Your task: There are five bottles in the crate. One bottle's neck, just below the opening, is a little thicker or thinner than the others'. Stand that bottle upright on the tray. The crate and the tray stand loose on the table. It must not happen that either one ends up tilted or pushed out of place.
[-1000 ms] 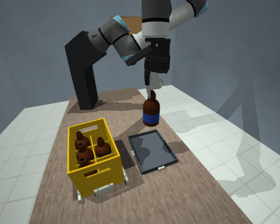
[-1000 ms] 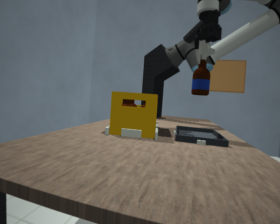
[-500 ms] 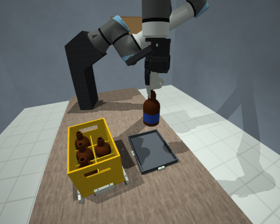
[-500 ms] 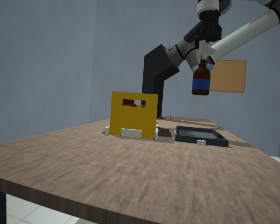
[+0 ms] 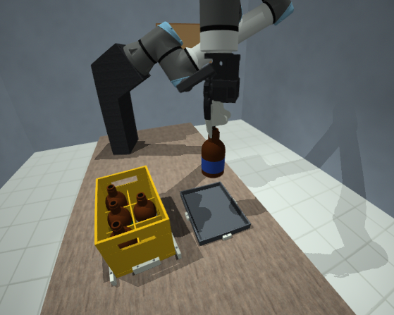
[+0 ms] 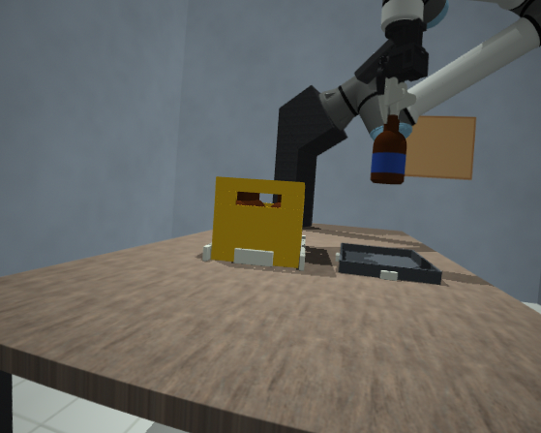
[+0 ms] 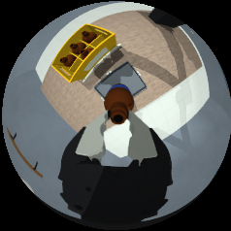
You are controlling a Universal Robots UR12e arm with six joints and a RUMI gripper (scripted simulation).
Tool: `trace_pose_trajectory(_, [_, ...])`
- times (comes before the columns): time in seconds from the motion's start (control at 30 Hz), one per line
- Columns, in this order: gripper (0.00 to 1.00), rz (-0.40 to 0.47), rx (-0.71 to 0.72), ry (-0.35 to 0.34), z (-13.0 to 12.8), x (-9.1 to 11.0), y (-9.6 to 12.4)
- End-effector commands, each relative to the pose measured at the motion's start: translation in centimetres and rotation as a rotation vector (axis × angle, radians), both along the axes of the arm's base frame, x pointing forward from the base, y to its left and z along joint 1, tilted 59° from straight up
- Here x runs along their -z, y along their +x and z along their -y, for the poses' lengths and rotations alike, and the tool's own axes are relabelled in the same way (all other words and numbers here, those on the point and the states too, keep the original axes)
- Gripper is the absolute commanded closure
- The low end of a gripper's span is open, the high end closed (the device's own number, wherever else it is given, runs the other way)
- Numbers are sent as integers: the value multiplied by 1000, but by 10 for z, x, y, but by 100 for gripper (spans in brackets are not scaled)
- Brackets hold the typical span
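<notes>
My gripper [image 5: 213, 132] [image 6: 392, 115] [image 7: 118, 111] is shut on the neck of a brown bottle [image 5: 213, 153] [image 6: 388, 163] [image 7: 119, 99] with a blue label. The bottle hangs upright in the air, well above the table. The dark tray [image 5: 223, 221] [image 6: 364, 270] [image 7: 127, 73] lies below it and holds nothing. The yellow crate [image 5: 156, 249] [image 6: 257, 231] stands left of the tray. Several brown bottles remain upright in it, one [image 5: 144, 211] in the right row and the others in the left row. The fingers hide part of the held neck; its thickness cannot be compared.
White blocks stand against the foot of the crate, one [image 5: 146, 265] [image 6: 254, 257] at its front. Another white block [image 5: 227, 237] [image 6: 388, 275] is at the tray's front edge. The crate's high walls rise well above the tray's low rim. The arm's black pedestal [image 5: 113, 108] [image 6: 293, 149] stands at the back.
</notes>
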State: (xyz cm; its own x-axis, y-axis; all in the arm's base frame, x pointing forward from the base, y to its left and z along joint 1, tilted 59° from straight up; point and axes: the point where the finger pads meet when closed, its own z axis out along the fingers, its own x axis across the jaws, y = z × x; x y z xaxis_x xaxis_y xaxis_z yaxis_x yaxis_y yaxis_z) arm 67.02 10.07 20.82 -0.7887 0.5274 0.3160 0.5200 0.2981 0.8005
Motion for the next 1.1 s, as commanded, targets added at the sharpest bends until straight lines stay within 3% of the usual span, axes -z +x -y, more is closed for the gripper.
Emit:
trace_pose_trajectory(0.0, [100, 1, 0, 1, -1, -1, -1])
trace_pose_trajectory(1.07, [100, 0, -1, 1, -4, 0, -2])
